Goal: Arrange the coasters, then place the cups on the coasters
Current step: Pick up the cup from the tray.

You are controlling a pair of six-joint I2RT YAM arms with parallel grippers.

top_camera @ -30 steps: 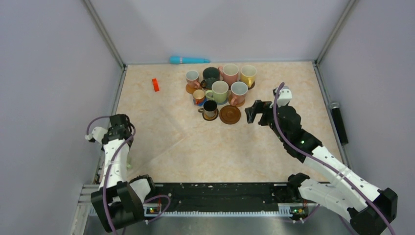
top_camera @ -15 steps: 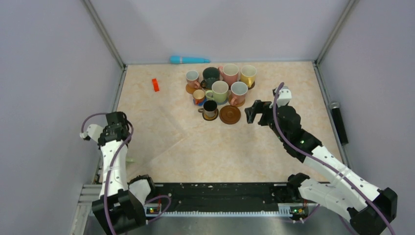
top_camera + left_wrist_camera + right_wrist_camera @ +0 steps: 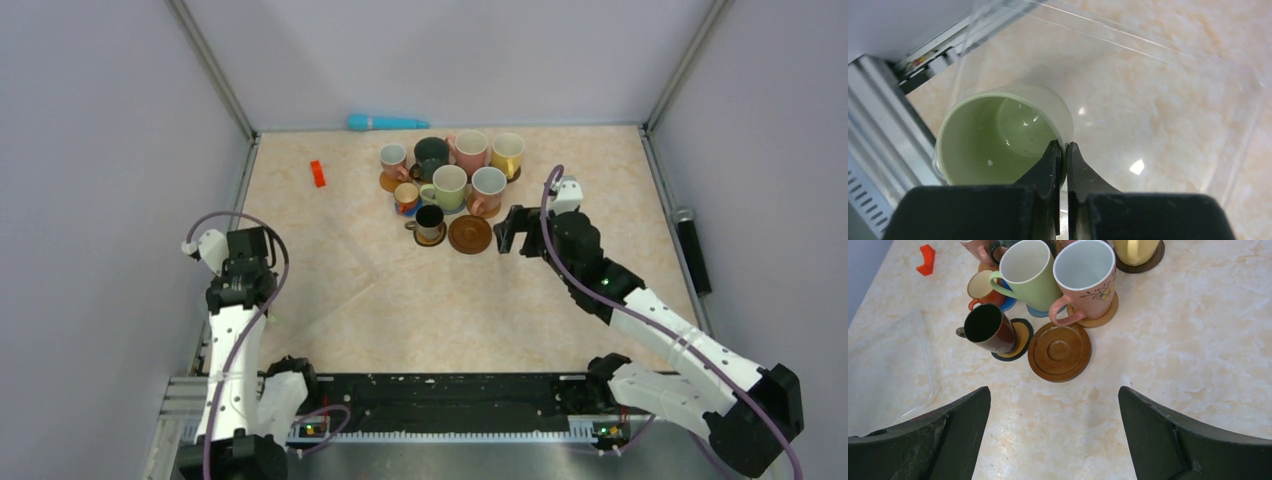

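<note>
**Top view:** Cups [image 3: 448, 185] are crowding their coasters near the far edge of the surface [image 3: 420, 310]. One brown coaster [image 3: 469, 234] is lying bare on the near side of the cluster. The right hand [image 3: 510, 230] is hovering just beside it, jaws wide and holding nothing.

**Left wrist:** By the left edge, close to the near-left corner, the left hand [image 3: 1062, 147] is pinching the rim of a green cup [image 3: 998, 132], with one finger inside and one outside. The cup is apparently sitting in a clear tray [image 3: 1148, 50]. Whether it is off the bottom yet cannot be told.

**Right wrist:** The bare coaster is lying hemmed in by a dark cup [image 3: 985, 330] and a pink cup [image 3: 1083, 275].

Doing this step well likely means lifting the green cup straight up to clear the tray wall. A thin rim pinch may let the cup swing, so it should be carried slowly. It should then be lowered dead centre on the bare coaster, handle turned away from its neighbours. The right hand should probably be giving way first.
</note>
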